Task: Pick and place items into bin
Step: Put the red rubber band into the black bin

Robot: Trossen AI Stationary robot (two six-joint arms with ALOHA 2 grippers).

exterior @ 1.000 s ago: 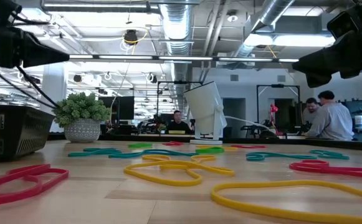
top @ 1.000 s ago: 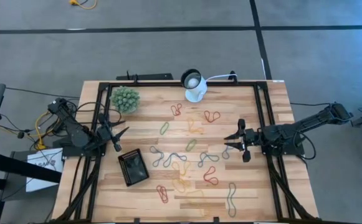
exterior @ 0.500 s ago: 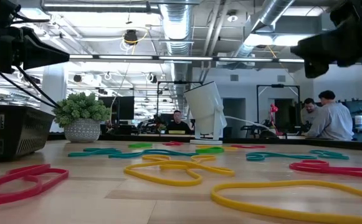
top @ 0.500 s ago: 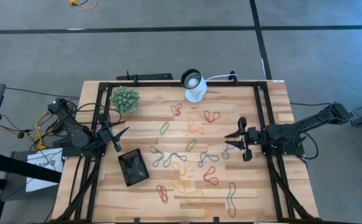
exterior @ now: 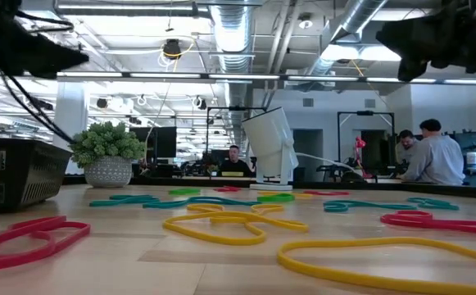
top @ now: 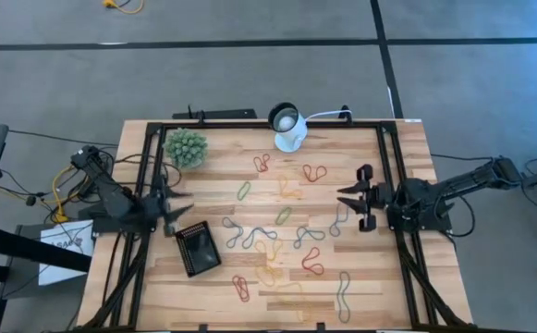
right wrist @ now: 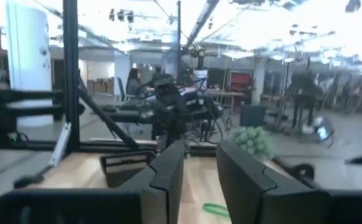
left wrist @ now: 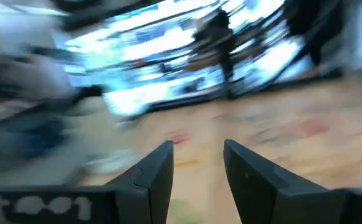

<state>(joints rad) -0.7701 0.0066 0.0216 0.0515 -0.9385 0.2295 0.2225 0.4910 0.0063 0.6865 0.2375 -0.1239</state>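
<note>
Overhead layout: the loops point(top: 277, 242) lie scattered between the arms, nearest the right gripper point(top: 353, 206), whose empty fingers stand slightly parted just beside the outermost loop, while the left gripper point(top: 169, 215), likewise parted and empty, hovers near the bin point(top: 197, 251).

I work in an open lab: bare ceiling ducts point(exterior: 229, 33), strip lights, people point(exterior: 434, 156) at workstations beyond my desk point(exterior: 221, 262).
</note>
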